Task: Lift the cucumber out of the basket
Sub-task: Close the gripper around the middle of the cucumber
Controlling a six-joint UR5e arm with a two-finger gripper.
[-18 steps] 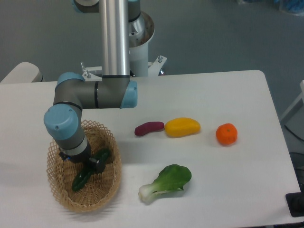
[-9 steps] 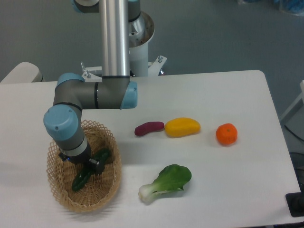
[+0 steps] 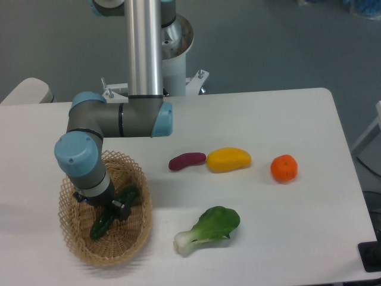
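Glossy cucumber (image 3: 105, 221) in rough woven wicker basket (image 3: 138, 238) on smooth matt table (image 3: 280, 238)

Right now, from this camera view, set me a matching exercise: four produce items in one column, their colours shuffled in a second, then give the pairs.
Things:
1. cucumber, lying in the basket under the gripper
2. bok choy
3. the oval fruit in the middle of the table
4. the round fruit nearest the right edge

Colours:
A. orange
B. dark green
C. yellow
D. leafy green with a white stem

Pairs: 1-B, 2-D, 3-C, 4-A
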